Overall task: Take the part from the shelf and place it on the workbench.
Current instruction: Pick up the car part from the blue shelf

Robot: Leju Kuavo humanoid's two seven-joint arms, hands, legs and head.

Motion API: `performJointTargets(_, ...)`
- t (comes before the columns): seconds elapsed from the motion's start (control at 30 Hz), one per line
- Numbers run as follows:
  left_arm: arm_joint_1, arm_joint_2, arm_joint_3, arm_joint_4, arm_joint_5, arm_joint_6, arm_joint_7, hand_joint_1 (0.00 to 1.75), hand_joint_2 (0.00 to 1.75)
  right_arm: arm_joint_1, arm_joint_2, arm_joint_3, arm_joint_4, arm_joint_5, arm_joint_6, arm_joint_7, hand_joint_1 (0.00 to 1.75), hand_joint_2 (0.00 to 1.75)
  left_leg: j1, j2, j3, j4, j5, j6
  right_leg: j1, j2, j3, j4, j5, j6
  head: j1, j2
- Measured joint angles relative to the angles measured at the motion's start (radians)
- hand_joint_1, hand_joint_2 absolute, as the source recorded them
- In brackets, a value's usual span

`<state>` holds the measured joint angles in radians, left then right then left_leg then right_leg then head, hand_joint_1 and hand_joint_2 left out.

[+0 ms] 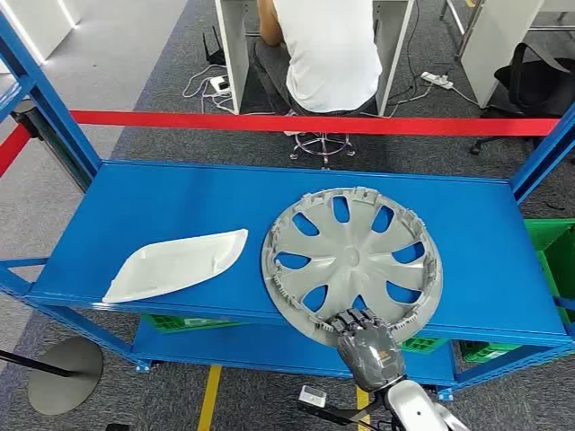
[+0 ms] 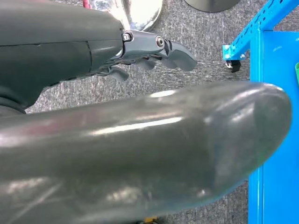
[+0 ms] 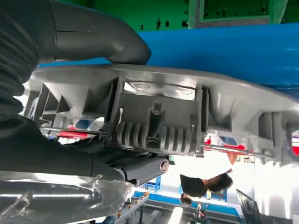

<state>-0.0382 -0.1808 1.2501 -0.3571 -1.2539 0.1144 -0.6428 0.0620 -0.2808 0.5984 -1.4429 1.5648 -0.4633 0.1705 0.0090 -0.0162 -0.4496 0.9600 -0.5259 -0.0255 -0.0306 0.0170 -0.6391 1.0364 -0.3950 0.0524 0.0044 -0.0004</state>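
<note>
Right now the hubcap (image 1: 352, 259) lies flat on the blue shelf (image 1: 170, 202), toward its right half, with its near rim reaching the shelf's front edge. The right hand (image 1: 366, 339) comes up from below and grips that near rim: its fingers (image 1: 352, 321) lie over the top of the rim, and in the right wrist view the thumb (image 3: 105, 44) sits on one face of the hubcap (image 3: 159, 121) while the darker fingers (image 3: 105, 163) press the other, so the rim is clamped between them. A white curved panel (image 1: 176, 263) lies on the shelf just left of the hubcap, apart from it. The left hand (image 2: 155, 49) hangs above grey carpet beside the shelf's leg, holding nothing, its fingers loosely extended. Beyond the shelf runs a red tape (image 1: 312, 123), and behind it a person (image 1: 325, 49) sits at a desk.
</note>
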Motion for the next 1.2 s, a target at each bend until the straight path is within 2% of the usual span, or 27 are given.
performJointTargets(0.87,0.000,0.000,0.000,0.000,0.008,0.014,-0.011,0.00,0.00,0.017,0.014,-0.032,-0.033,0.006,-0.032,-0.001,1.75,1.75,0.000,0.000,0.000,0.000,0.000,0.000,0.000,0.000,0.000,0.000,0.000,0.000,0.000,0.000)
performJointTargets(1.13,0.000,0.000,0.000,0.000,0.006,0.044,-0.021,0.00,0.00,0.011,0.004,-0.023,-0.078,0.004,-0.155,0.038,1.75,1.75,0.000,0.000,0.000,0.000,0.000,0.000,0.000,0.000,0.000,0.000,0.000,0.000,0.000,0.000)
performJointTargets(1.2,0.000,0.000,0.000,0.000,0.006,0.049,-0.023,0.00,0.00,0.002,-0.006,-0.026,-0.099,0.003,-0.183,0.020,1.75,1.75,0.000,0.000,0.000,0.000,0.000,0.000,0.000,0.000,0.000,0.000,0.000,0.000,0.000,0.000)
